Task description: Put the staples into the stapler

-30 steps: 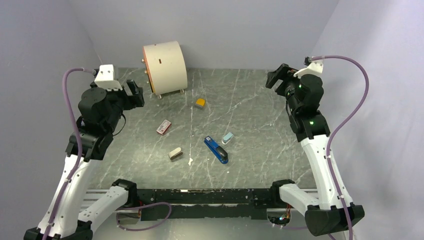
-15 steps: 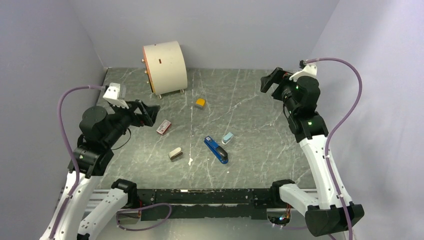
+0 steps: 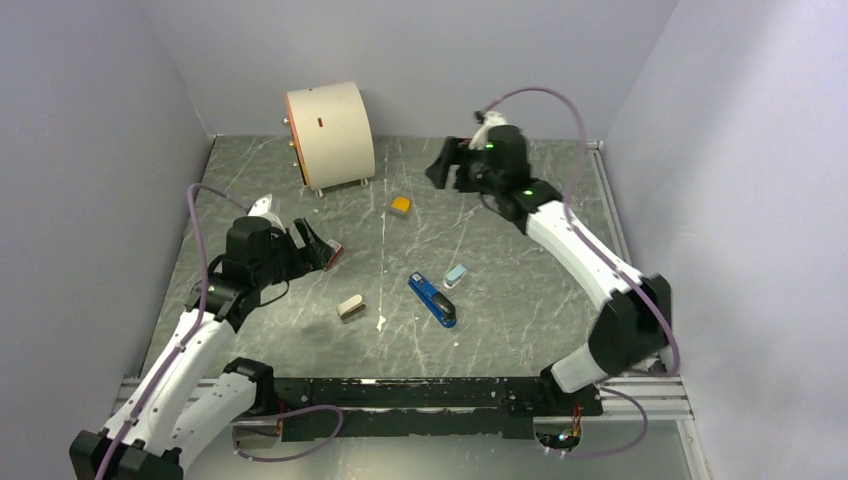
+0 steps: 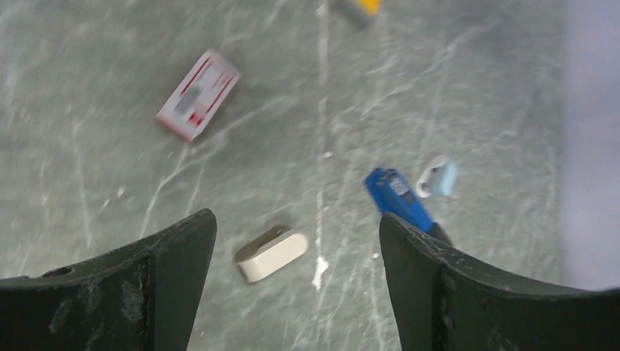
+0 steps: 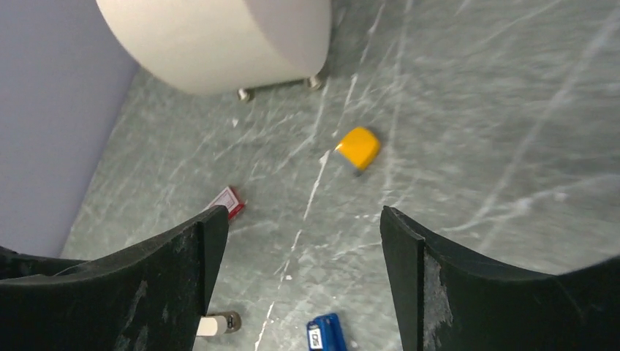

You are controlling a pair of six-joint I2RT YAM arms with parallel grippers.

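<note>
The stapler (image 3: 432,300) lies mid-table, black end toward 5 o'clock, with a pale-blue block (image 3: 456,274) just beside it at 1 o'clock and open tabletop (image 3: 530,300) at 3 and 6. Both arms have swung inward. The left gripper (image 3: 320,245), jaws spread and empty, is at 10 o'clock. The right gripper (image 3: 441,165), likewise, is at 12.

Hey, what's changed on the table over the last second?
Both arms swung inward: left gripper dropped toward the red-and-white box, right gripper moved left, toward the yellow block. Both open, empty. The stapler and everything else stayed put.
</note>
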